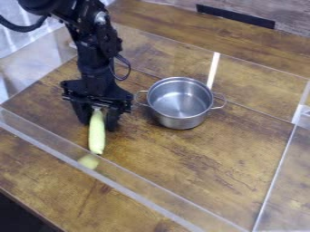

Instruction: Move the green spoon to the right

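The upper end of the thick yellow-green plastic spoon [94,136] is hidden behind the black gripper [96,111].

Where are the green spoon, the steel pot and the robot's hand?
green spoon [96,136]: camera view, on its yellow-green handle.
steel pot [179,102]: camera view, on its inside.
hand [96,111]: camera view, midway between its fingertips.
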